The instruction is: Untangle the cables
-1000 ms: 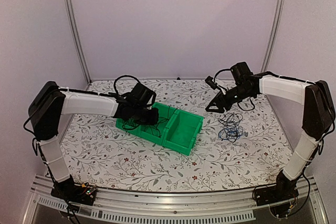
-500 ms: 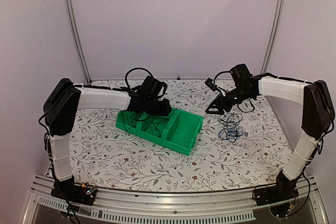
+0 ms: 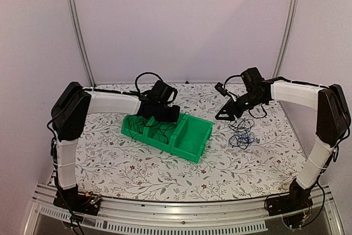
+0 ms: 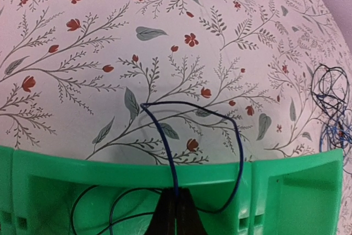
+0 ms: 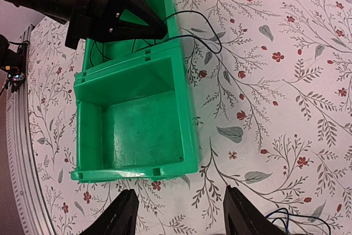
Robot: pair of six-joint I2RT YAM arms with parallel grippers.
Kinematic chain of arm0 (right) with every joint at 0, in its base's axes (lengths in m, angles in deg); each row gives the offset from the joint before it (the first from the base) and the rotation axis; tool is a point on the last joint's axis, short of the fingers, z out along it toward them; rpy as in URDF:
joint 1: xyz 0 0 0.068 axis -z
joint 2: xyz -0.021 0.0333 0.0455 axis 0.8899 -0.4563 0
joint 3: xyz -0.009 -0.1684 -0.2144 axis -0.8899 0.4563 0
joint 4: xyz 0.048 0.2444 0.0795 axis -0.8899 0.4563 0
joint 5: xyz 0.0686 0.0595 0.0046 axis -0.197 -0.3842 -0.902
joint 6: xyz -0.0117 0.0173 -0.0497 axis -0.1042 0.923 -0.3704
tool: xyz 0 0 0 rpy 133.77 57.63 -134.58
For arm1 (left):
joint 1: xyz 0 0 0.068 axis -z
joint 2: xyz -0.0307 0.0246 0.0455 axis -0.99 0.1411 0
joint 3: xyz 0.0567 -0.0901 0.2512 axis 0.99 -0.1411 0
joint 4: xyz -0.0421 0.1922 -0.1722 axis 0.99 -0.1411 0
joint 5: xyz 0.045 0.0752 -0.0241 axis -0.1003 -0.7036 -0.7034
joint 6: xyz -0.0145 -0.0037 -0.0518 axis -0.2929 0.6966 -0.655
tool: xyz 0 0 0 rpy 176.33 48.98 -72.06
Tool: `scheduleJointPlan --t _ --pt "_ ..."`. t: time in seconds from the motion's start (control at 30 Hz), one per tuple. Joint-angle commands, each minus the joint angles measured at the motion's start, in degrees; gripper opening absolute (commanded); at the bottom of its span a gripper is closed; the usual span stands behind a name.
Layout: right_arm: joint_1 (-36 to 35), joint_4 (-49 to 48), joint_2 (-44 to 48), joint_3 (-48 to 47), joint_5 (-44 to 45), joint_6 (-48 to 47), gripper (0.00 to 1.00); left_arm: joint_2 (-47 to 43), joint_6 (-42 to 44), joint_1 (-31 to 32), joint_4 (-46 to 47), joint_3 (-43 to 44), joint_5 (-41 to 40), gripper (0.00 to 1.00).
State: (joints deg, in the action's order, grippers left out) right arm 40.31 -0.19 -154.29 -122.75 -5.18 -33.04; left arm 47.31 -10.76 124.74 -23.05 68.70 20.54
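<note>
Since the left gripper has its jaws pressed together on a blue cable just above the far rim of the green bin, we judge the step in hand to be stowing this one freed strand in the bin's middle compartment. From the pinch the cable climbs over the rim, loops out across the tabletop and drops back into the bin. More thin black cables lie in that same compartment.

To do this well, we would draw the loop back over the rim first and let go only once all of it hangs inside. We would move slowly, because a wire this thin is likely to spring out again or hook on the rim. We would also keep the pinch clear of the black strands below, so nothing knots anew.

Further out, the right gripper hovers with its fingers spread wide and nothing between them, over the tabletop beside the bin's right compartment. The remaining tangle of cables, black and blue, lies toward the right edge of the tabletop, well apart from the bin. For its turn, we would go for a free end, not the knot.
</note>
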Motion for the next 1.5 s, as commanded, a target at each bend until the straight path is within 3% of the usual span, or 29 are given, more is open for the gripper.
scheduleJointPlan --t 0.0,0.27,0.4,0.67,1.03,1.17,1.37,1.47 --pt "-0.07 -0.21 -0.84 0.07 0.42 0.05 0.57 -4.41 0.19 -0.42 -0.06 -1.39 0.23 0.00" --pt "-0.09 -0.68 -1.32 0.54 -0.57 0.54 0.57 -22.91 -3.94 2.77 1.18 -16.06 -6.27 0.00" --pt "-0.04 -0.95 -1.96 -0.02 -1.28 1.24 0.57 -26.74 -6.45 3.27 1.83 -22.56 -7.54 0.00" --pt "-0.09 -0.25 -2.22 -0.45 -1.34 1.67 0.56 -21.85 -7.48 3.57 1.91 -24.27 -5.77 0.00" --pt "3.14 1.17 0.57 2.91 5.05 1.90 0.56 -8.10 -4.44 3.69 -1.11 -12.01 -3.91 0.00" --pt "8.63 1.76 1.16 3.24 7.34 2.93 0.54 -9.67 -6.02 4.15 -6.23 -10.25 -5.64 0.19" --pt "15.18 2.52 2.11 4.12 10.13 3.80 0.52 -18.95 -7.48 5.76 -8.58 -12.32 -7.80 0.53" --pt "17.34 2.56 2.46 5.11 12.10 3.94 0.51 -22.50 -7.77 6.93 -9.11 -12.23 -9.58 0.60"
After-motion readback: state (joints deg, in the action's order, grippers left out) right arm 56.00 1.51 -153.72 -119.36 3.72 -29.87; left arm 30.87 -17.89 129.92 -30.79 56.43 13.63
